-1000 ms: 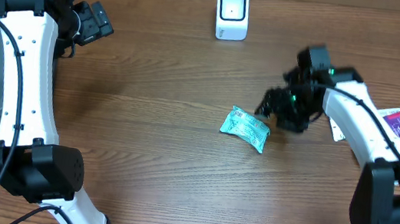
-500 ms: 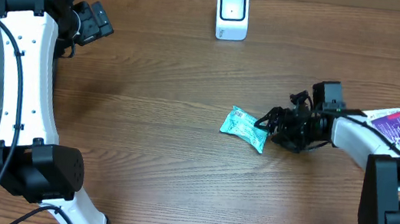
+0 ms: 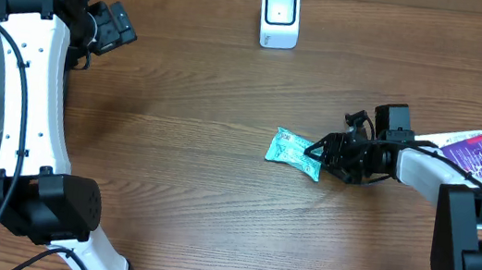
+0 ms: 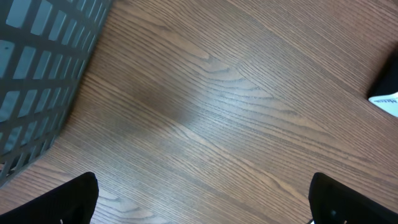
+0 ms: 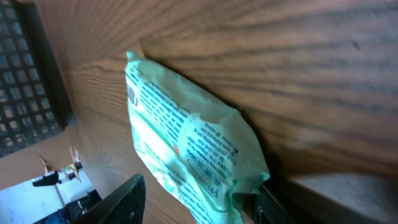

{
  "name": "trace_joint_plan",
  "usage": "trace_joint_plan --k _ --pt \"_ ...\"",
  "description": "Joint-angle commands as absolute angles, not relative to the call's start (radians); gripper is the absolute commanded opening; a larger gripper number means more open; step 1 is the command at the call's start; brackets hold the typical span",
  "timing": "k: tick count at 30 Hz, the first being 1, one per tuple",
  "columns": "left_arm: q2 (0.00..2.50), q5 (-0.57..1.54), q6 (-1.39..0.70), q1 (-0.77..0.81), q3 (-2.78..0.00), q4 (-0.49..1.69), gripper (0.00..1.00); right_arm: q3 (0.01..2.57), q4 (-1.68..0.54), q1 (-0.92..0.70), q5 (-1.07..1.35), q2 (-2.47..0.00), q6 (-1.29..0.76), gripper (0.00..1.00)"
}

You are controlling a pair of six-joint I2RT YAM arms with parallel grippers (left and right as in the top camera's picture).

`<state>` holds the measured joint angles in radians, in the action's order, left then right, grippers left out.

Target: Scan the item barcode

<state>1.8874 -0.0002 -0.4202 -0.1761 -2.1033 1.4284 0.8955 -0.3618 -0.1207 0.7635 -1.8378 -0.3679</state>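
Fingers (image 5: 127, 202) of right gripper (image 3: 318, 152): half-spread, astride packet (image 3: 294, 153) end.
Left gripper (image 4: 208, 202) spread wide over table (image 4: 217, 93), beside basket (image 4: 37, 74).

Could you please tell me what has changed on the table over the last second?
The right gripper came down to the teal packet; its jaws now straddle the packet's right end, not visibly clamped. The packet has not moved. The left gripper, open, and the white scanner stayed as they were.
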Motion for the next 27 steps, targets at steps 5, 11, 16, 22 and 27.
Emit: trace_joint_plan --k 5,11,16,22,27 --pt "1.891 -0.003 -0.434 -0.170 -2.109 1.428 1.00 0.892 -0.274 -0.132 0.817 -1.898 -0.528 0.52" --pt "1.891 -0.003 -0.434 -0.170 -2.109 1.428 1.00 0.893 -0.199 -0.140 0.863 -1.954 -0.577 0.42" --pt "1.891 -0.004 -0.434 -0.170 -2.109 1.429 1.00 0.895 -0.171 -0.140 0.885 -1.954 -0.577 0.04" --pt "1.891 -0.003 -0.434 -0.168 -2.109 1.429 1.00 0.896 -0.131 -0.140 0.938 -1.932 -0.569 0.04" --pt "1.891 -0.004 -0.434 -0.170 -2.109 1.428 1.00 0.908 -0.142 -0.140 0.980 -1.849 -0.512 0.04"
